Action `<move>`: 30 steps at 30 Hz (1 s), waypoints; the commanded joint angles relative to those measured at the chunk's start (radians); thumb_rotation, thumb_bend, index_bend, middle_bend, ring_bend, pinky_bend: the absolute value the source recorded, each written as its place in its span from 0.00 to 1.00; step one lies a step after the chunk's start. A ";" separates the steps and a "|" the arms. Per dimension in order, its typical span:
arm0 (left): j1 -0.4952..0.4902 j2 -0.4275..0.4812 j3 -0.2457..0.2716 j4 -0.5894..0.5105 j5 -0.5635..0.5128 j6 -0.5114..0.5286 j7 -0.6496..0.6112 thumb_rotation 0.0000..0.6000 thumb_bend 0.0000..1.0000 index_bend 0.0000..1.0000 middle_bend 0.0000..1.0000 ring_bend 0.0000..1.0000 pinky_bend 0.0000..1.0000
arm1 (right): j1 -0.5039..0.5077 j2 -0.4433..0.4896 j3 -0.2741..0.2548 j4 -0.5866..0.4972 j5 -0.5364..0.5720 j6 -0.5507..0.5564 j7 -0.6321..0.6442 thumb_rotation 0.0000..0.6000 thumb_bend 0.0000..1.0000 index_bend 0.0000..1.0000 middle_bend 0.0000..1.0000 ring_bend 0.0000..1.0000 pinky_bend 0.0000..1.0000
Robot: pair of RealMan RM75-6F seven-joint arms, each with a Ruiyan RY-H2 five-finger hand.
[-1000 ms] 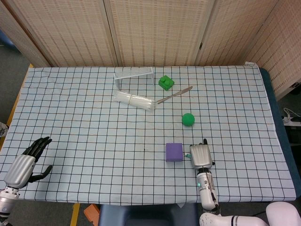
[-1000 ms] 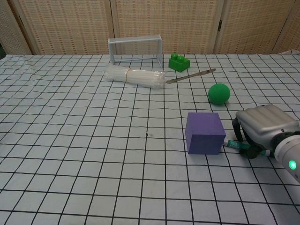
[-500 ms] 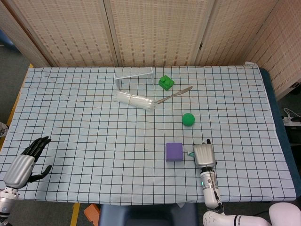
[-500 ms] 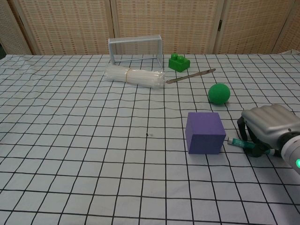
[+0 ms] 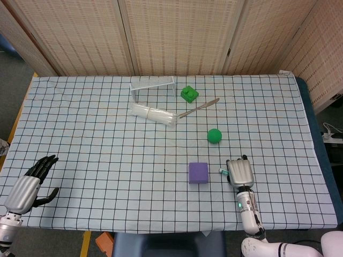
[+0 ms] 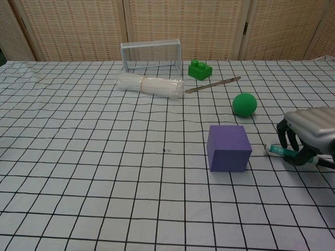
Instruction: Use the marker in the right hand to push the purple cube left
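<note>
Chest view puts the purple cube [image 6: 229, 148] flat on the checked tabletop [image 6: 94, 172], below the green ball [image 6: 244, 104], with the marker [image 6: 282, 151] tip just right of it, not touching. The right robot hand [image 6: 309, 137] curls around the marker; a high or skewed push could spin the cube or slip past it toward the ball.

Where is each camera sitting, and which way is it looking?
Head view: sits high up, looks down on the whole checked table; shows the left hand at the near left edge and the right hand holding the marker.
Chest view: sits low at the near edge, looks across the table toward the wicker screens; shows only the right hand.
Both share: purple cube, green ball, marker.
</note>
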 commanded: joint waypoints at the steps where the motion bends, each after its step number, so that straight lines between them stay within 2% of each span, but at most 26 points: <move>1: 0.001 -0.001 -0.002 -0.001 -0.004 0.001 0.007 1.00 0.38 0.00 0.00 0.00 0.19 | 0.004 0.038 0.002 -0.015 -0.013 -0.046 0.048 1.00 0.47 0.91 0.77 0.49 0.26; 11: -0.001 -0.012 -0.008 -0.001 -0.023 -0.015 0.040 1.00 0.38 0.00 0.00 0.00 0.19 | 0.057 0.064 -0.002 -0.050 -0.052 -0.107 0.037 1.00 0.47 0.92 0.77 0.49 0.27; 23: -0.001 -0.015 -0.012 -0.004 -0.031 -0.019 0.052 1.00 0.38 0.00 0.00 0.00 0.20 | 0.068 0.113 -0.058 -0.146 -0.058 -0.087 -0.046 1.00 0.47 0.92 0.77 0.49 0.27; 30: -0.001 -0.016 -0.011 -0.005 -0.027 -0.018 0.057 1.00 0.38 0.00 0.00 0.00 0.20 | 0.098 0.096 -0.045 -0.142 -0.053 -0.102 -0.060 1.00 0.47 0.92 0.77 0.49 0.27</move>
